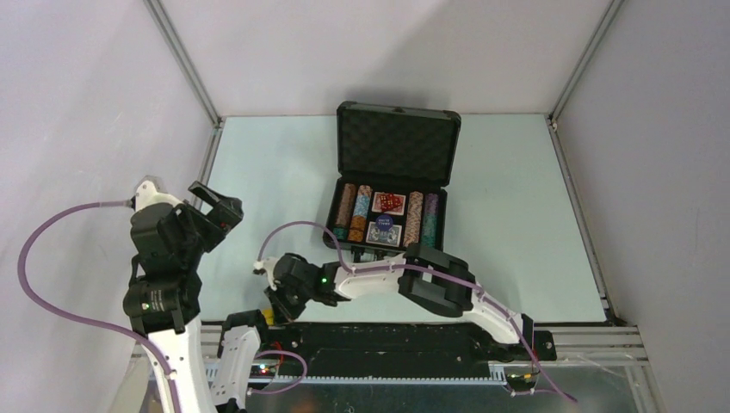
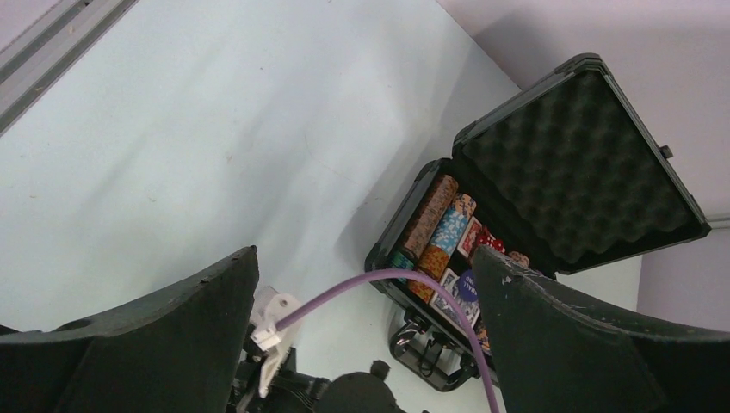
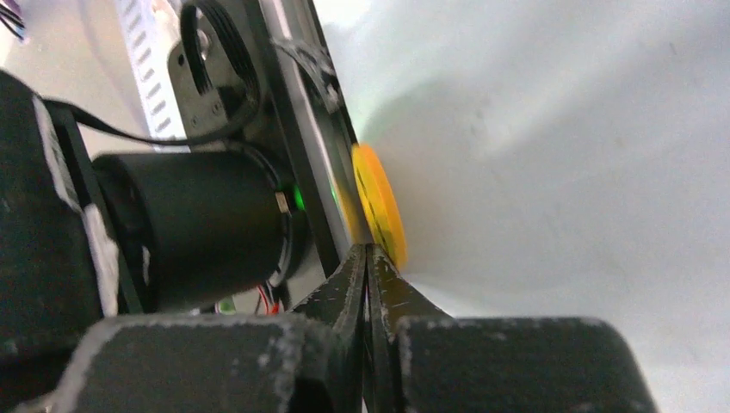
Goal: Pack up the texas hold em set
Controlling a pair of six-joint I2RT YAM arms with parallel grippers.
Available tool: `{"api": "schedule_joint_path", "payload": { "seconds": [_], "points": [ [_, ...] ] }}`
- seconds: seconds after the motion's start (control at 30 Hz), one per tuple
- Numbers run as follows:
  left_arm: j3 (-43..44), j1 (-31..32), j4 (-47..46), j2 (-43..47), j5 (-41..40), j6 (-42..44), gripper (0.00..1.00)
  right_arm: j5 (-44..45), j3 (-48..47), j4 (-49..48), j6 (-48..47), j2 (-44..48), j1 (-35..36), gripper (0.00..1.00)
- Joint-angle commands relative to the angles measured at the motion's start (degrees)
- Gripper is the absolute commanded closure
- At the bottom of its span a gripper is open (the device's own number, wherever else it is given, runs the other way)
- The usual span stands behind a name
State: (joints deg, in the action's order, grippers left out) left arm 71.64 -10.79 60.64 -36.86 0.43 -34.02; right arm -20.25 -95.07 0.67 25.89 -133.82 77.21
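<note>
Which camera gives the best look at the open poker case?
Top external: the whole case, lid up, chips and cards visible. Left wrist shows it obliquely, partly behind a finger. Right wrist misses it.

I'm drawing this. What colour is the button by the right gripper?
The button is orange-yellow; right wrist view.

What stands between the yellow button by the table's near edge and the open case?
Nothing on the table does. Only the right arm's own gripper, wrist and purple cable are above that stretch from yellow button to case, whose lid stands open.
</note>
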Motion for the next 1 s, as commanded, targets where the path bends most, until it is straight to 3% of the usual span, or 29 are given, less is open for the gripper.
{"api": "schedule_joint_path", "payload": {
  "seconds": [0.0,0.23,0.37,0.4,0.5,0.57,0.77,0.97],
  "points": [
    [-0.5,0.0,-1.0,0.2,0.8,0.8,0.02,4.8,8.6,3.3,-0.4,5.3,0.3,0.95],
    [-0.6,0.0,-1.1,0.3,1.3,0.8,0.02,9.4,18.1,3.8,0.8,13.6,0.2,0.97],
    [-0.4,0.0,-1.1,0.3,1.6,0.7,0.02,9.6,18.6,2.1,-0.1,17.9,0.8,0.97],
    [-0.3,0.0,-1.1,0.3,1.6,0.7,0.02,9.1,18.6,0.7,-0.1,18.3,0.8,0.94],
    [0.0,0.0,-1.1,0.2,1.6,0.7,0.02,6.5,18.2,-4.1,-0.1,18.8,0.2,0.66],
    [0.1,0.0,-1.1,0.1,1.7,0.6,0.02,3.8,17.2,-6.9,-0.1,17.3,-0.6,0.58],
    [-0.1,0.0,-1.1,0.0,1.6,0.5,0.02,-4.7,10.4,-10.7,0.0,8.8,-2.5,0.52],
    [-0.2,0.0,-1.0,0.3,1.2,0.6,0.02,-6.2,5.1,-9.8,-0.5,3.9,-3.0,0.39]
  ]
}}
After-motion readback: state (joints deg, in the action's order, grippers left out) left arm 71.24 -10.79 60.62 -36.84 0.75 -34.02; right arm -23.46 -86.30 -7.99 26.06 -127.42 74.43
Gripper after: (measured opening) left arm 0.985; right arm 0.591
